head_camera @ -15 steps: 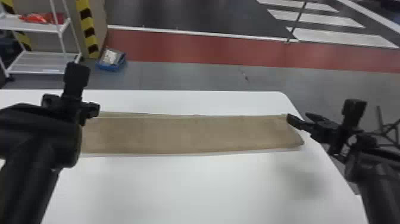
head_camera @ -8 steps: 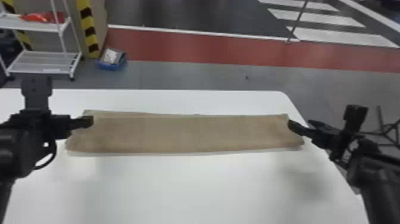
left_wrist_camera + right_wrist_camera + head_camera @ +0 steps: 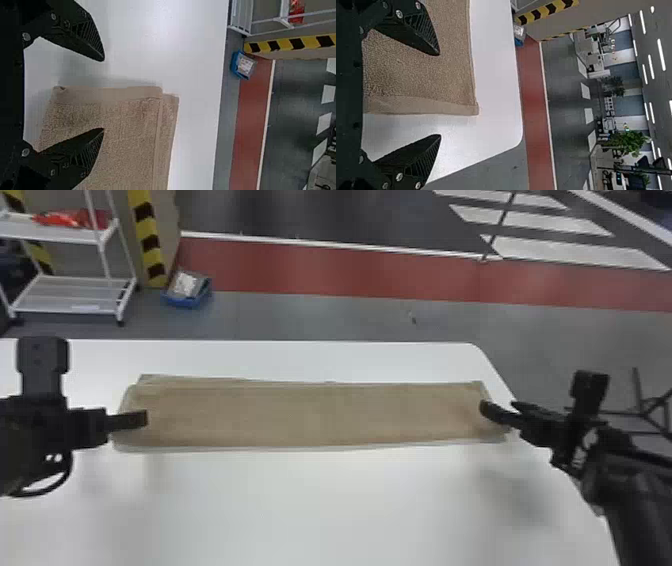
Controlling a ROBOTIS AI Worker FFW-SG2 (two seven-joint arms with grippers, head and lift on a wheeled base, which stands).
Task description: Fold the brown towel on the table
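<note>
The brown towel [image 3: 320,415] is lying flat as a long, narrow folded strip, running crosswise between the left claw [image 3: 145,418] and the right claw [image 3: 498,407]. Beyond the claws, along the towel's far side, an under layer [image 3: 170,118] is peeking out near the left claw.

The left claw is standing wide apart at its end of the towel, one finger hanging over the cloth and the other over the table [image 3: 320,500], with the end edge passing between them. The right claw is also spreading its fingers wide at the opposite end, one over the cloth and one past the hem [image 3: 415,106]. Both are gripping nothing; whether either is touching the cloth, I cannot tell.

The white table is spreading out under the towel and on the near side of both claws. Past its far edge, beyond the left claw, a blue bin [image 3: 186,299] is sitting on the floor near a striped post [image 3: 150,242], and a white rack [image 3: 55,235] is holding something red [image 3: 75,218]. A red floor strip [image 3: 320,270] is running beyond both claws, with white stripes [image 3: 530,222] lying farther off beyond the right claw.
</note>
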